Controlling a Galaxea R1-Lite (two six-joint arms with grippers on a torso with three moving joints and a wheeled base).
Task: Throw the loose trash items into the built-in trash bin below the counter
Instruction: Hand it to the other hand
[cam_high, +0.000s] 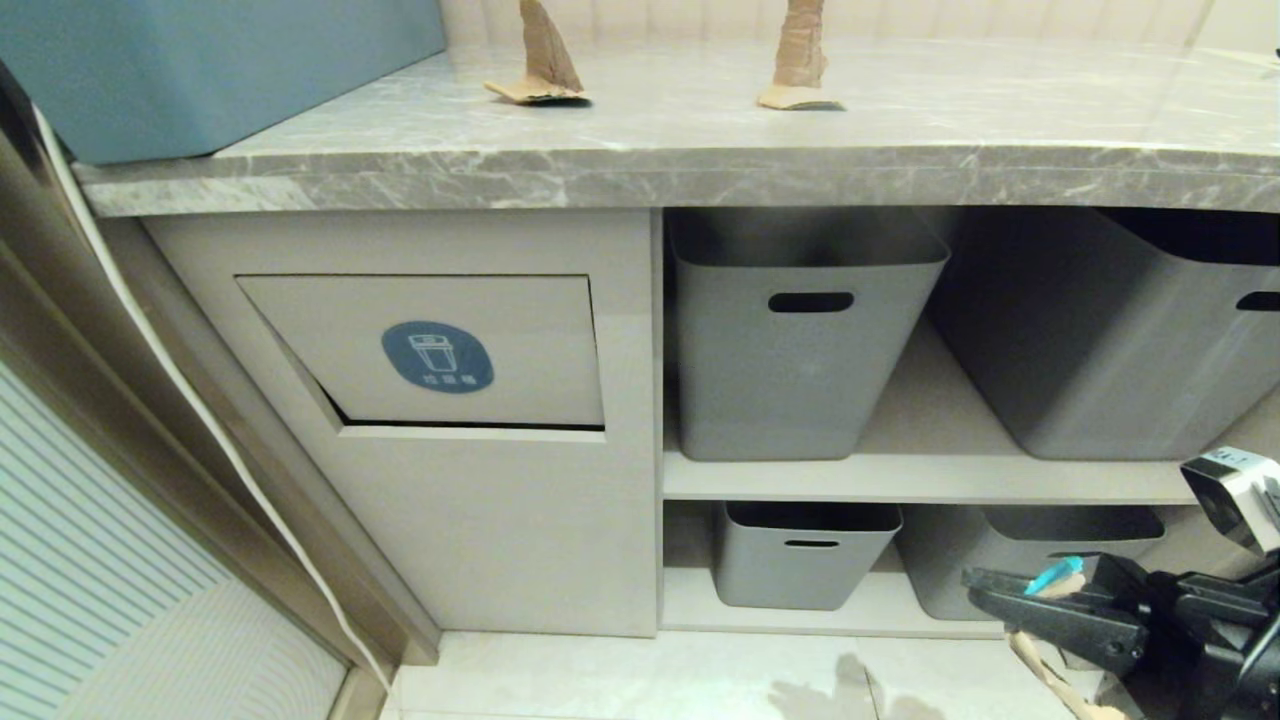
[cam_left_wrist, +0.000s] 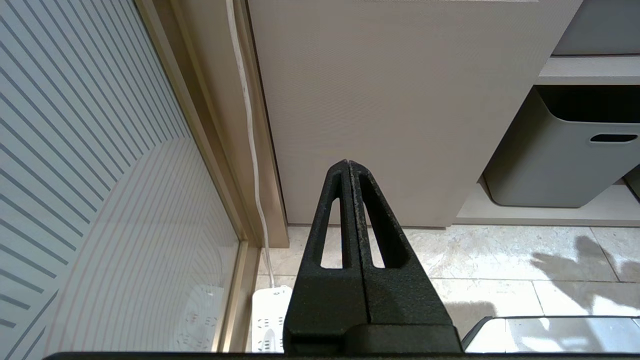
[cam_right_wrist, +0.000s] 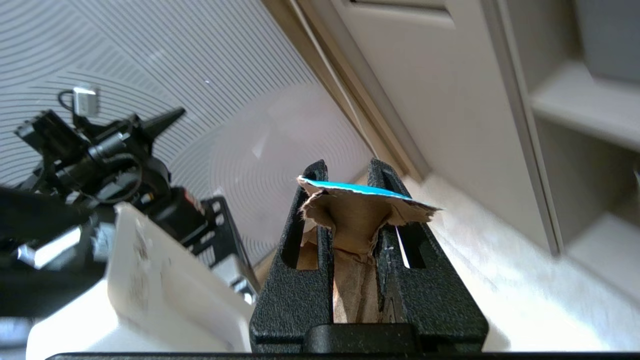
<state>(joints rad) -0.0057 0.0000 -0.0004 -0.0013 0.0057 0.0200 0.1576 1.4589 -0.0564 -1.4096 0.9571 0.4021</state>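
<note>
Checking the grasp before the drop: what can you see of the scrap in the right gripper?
The scrap is torn tan-brown cardboard with ragged edges and a blue face on its upper flap. It is crumpled, pinched between both fingers of the right gripper, flaring out over the sides of the fingers and running back between the jaws. In the head view it sits low at the right, near the floor, its tail hanging below the gripper. Nothing else touches it.

Pale tiled floor (cam_high: 640, 680), grey storage tubs (cam_high: 800, 340) on beige shelves (cam_high: 900, 480), striped glass panel (cam_high: 90, 560) at left.
</note>
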